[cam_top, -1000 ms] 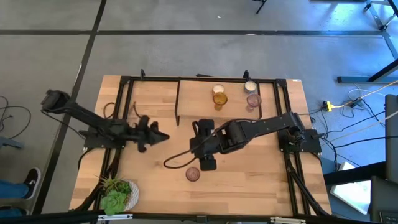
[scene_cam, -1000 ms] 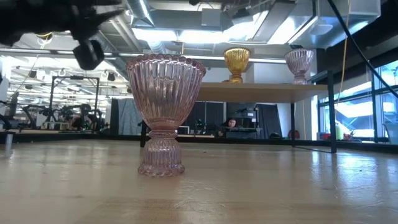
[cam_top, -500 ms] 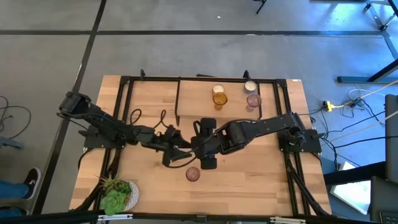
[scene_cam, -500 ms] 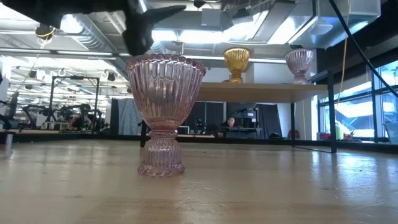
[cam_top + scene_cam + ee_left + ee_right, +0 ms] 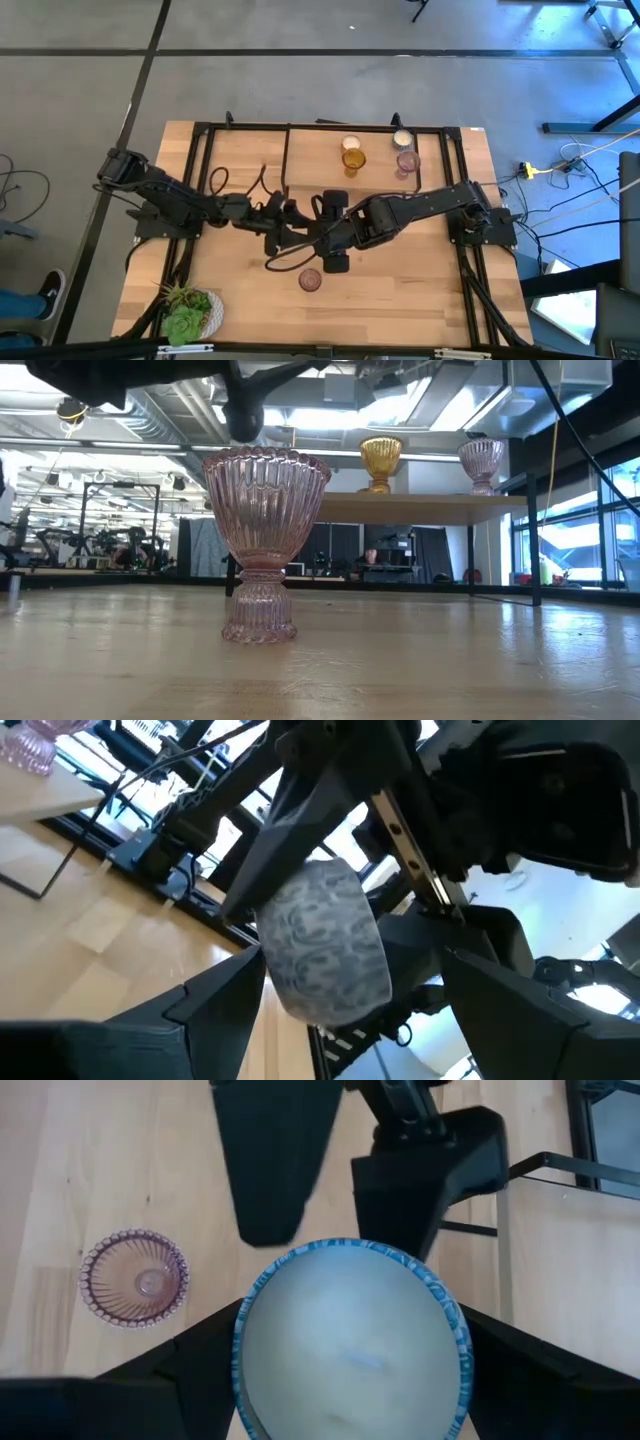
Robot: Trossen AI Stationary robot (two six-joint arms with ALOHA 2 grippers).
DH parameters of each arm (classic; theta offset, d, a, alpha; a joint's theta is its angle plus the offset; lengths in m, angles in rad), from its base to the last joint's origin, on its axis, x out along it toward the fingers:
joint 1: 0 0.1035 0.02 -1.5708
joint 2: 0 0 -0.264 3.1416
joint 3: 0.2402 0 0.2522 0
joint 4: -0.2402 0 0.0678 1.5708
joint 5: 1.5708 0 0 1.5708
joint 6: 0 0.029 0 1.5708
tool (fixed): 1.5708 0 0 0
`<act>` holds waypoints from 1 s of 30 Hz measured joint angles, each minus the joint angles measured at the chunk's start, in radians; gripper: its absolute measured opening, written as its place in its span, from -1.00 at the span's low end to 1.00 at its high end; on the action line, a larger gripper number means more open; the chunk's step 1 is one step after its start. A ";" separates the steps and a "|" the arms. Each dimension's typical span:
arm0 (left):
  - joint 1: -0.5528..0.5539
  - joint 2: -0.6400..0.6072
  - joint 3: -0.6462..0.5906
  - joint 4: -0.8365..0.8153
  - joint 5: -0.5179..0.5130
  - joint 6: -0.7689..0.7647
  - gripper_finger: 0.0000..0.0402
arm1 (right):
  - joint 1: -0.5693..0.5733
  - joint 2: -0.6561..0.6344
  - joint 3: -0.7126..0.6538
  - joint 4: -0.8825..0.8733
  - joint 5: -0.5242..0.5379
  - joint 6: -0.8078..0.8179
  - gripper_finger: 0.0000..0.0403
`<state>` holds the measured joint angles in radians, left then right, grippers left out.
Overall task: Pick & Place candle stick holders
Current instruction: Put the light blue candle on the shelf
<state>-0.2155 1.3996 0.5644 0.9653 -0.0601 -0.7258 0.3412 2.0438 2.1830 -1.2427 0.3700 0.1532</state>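
My right gripper hangs over the table's middle, shut on a whitish-cream candle stick holder with a blue rim. The left wrist view shows its grey-patterned side. My left gripper has come in from the left and is open. Its fingers stand on either side of that cup. A pink holder stands on its foot on the table near the front, seen close in the low view. An amber holder, a pink holder and two cream holders stand on the far shelf. My right gripper pinches the cream cup's outer wall between its two fingers, one on each side of the bowl. The fingers come from above, pointing down. The cup sits upright with its mouth up, lifted clear of the table. My left gripper: I cannot tell whether its fingers touch the cup.
A raised wooden shelf on a black frame spans the far side. A leafy plant in a white pot stands at the near left corner. A black cable loops below the grippers.
My left gripper has travelled toward the table's right, up to my right gripper and the cup it holds. Its fingers now stand on either side of that cup. The cups on the table and on the shelf have kept still.
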 joint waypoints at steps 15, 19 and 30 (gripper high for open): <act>0.030 0.000 0.013 -0.023 0.031 0.015 0.49 | -0.003 0.000 0.000 0.022 0.012 -0.004 0.49; 0.046 0.000 0.013 -0.011 0.031 0.014 0.49 | -0.007 0.000 0.000 0.023 0.014 -0.004 0.49; 0.047 0.068 0.112 -0.063 0.059 0.007 0.49 | -0.008 -0.002 0.000 0.019 0.019 -0.004 0.49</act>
<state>-0.1684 1.4678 0.6767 0.9022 -0.0006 -0.7192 0.3334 2.0418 2.1834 -1.2235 0.3887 0.1493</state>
